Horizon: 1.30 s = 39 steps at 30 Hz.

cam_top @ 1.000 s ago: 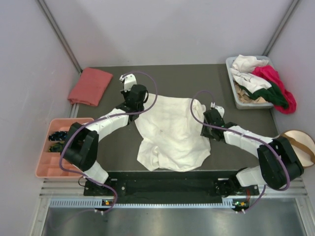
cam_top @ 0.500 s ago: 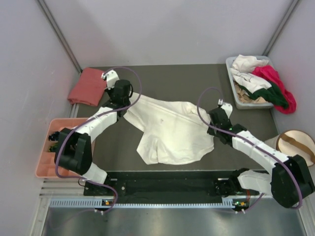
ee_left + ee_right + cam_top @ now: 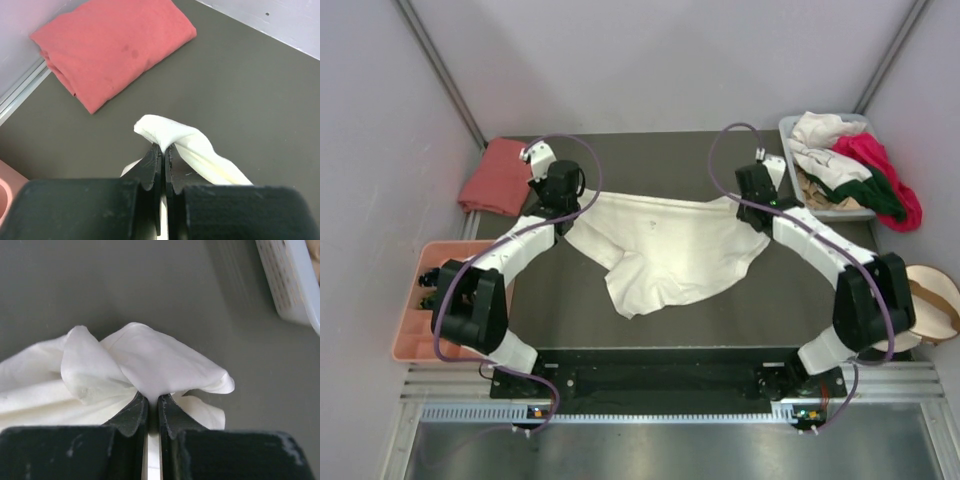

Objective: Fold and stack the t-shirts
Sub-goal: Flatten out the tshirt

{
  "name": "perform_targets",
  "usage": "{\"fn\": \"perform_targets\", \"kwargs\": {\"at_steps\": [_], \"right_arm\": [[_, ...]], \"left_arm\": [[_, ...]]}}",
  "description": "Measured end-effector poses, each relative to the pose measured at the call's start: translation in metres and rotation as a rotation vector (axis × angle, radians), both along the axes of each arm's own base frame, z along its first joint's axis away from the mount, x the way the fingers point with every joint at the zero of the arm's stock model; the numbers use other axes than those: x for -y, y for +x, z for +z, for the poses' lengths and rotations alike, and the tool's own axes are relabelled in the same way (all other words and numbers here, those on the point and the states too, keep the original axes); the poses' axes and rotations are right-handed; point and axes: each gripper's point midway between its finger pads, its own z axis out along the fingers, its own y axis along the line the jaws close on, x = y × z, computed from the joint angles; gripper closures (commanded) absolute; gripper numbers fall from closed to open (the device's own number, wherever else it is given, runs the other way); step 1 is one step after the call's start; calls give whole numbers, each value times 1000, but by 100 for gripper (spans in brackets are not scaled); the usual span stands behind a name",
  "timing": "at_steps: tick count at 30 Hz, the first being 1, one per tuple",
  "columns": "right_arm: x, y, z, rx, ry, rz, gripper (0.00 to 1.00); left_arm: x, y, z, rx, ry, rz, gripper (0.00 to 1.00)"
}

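Since a second ago both arms have swung out and away from us, drawing the cream-white t-shirt (image 3: pixel 670 250) from a loose spread at the table's (image 3: pixel 660 160) centre into a wide band. The right claw, spread a second ago, is now pressed together on cloth. We judge this the spreading-out step before any fold: the far hem looks taut, while the near half hangs crumpled toward 6 o'clock.

Counting from near to far:
- One pink compartment tray (image 3: pixel 410 335) sits at 8 o'clock, off the table's edge.
- One round beige pouch (image 3: pixel 940 290) lies at 4 o'clock.
- The one shirt in work lies mid-table, with two claws on it.
- The left gripper (image 3: pixel 162 150), at 10 o'clock, pinches one bunched corner.
- The right gripper (image 3: pixel 149 399), at 2 o'clock, pinches another bunch of the same shirt.
- One folded salmon-pink t-shirt (image 3: pixel 502 175) lies at 11 o'clock and begins the stack.
- One grey bin (image 3: pixel 786 128) stands at 2 o'clock.
- The bin's heap shows white cloth (image 3: pixel 825 130), one magenta piece (image 3: pixel 875 155) and one dark green piece (image 3: pixel 880 200).

How many shirts the heap holds, we cannot tell.
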Motion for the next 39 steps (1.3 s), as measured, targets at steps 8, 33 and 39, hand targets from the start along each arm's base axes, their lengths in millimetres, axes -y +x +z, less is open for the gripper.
{"fn": "perform_targets", "kwargs": {"at_steps": [8, 33, 39], "right_arm": [[-9, 91, -10, 4, -135, 34, 100], [19, 191, 59, 260, -515, -15, 1], [-7, 98, 95, 270, -288, 62, 1]], "left_arm": [[-3, 1, -5, -11, -1, 9, 100], [18, 3, -40, -81, -82, -42, 100], [21, 3, -41, -78, -90, -44, 100]]}}
